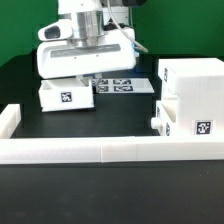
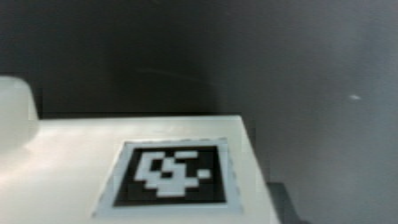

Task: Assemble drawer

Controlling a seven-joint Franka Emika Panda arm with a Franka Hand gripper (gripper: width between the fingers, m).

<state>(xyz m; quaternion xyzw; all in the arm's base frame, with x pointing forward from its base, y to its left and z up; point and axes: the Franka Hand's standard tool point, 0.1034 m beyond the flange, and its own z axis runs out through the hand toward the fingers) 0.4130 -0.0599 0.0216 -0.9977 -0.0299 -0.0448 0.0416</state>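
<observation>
In the exterior view my gripper hangs low over a small white drawer part with a black tag, at the exterior view's left. Its fingers are hidden by the hand and the part, so I cannot tell whether they are open or shut. The big white drawer case, with a tag on its front, stands at the exterior view's right. The wrist view shows a flat white part face with a tag very close, and a rounded white shape beside it. No fingers show there.
The marker board lies on the black table behind, between the small part and the case. A long white wall runs along the front, with a raised end at the exterior view's left.
</observation>
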